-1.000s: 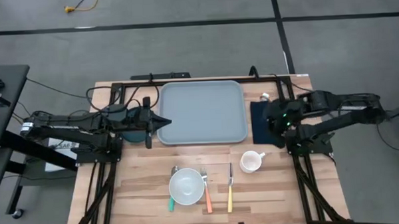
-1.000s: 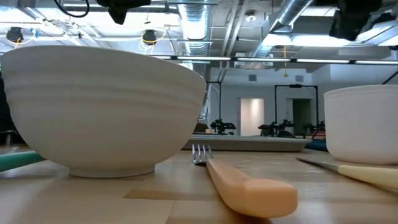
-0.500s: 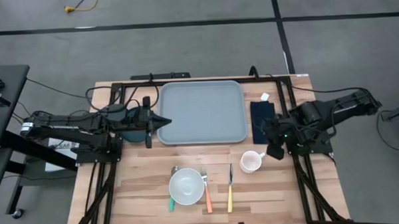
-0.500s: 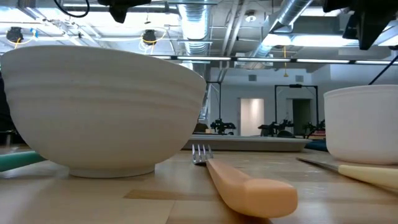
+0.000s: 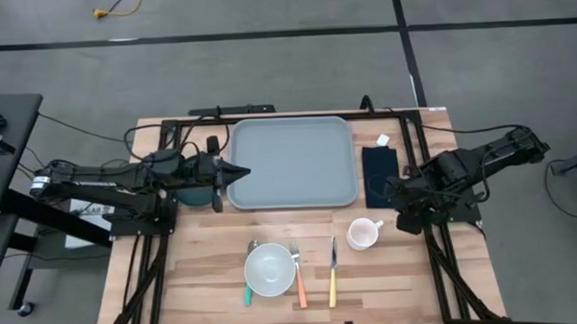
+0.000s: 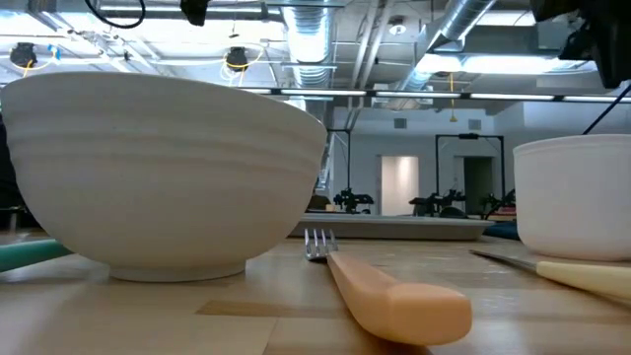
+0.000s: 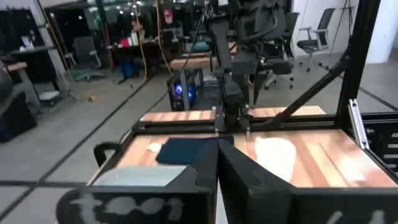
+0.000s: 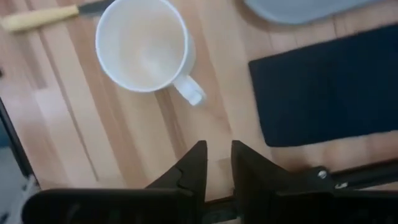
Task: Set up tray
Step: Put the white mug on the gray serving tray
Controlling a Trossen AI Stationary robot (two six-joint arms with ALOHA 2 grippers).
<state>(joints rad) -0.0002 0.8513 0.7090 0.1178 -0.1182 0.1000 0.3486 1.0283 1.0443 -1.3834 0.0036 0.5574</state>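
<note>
The tray lies flat at the far middle of the wooden tabletop, with nothing on it. The left gripper points at the tray's left rim, its tip just at the edge; in the left wrist view the two dark fingers lie pressed together with nothing between them. Under that arm, beside the tray, a dark teal plate shows partly.

The right gripper hovers over the right side of the tabletop, between the black napkin and the white mug. Its fingers stand close together with only a narrow slit between them, holding nothing and touching nothing; the mug and the napkin sit well apart from their tips.

Near the front edge sit a white bowl, an orange-handled fork and a yellow-handled knife, with a teal-handled utensil partly under the bowl.
</note>
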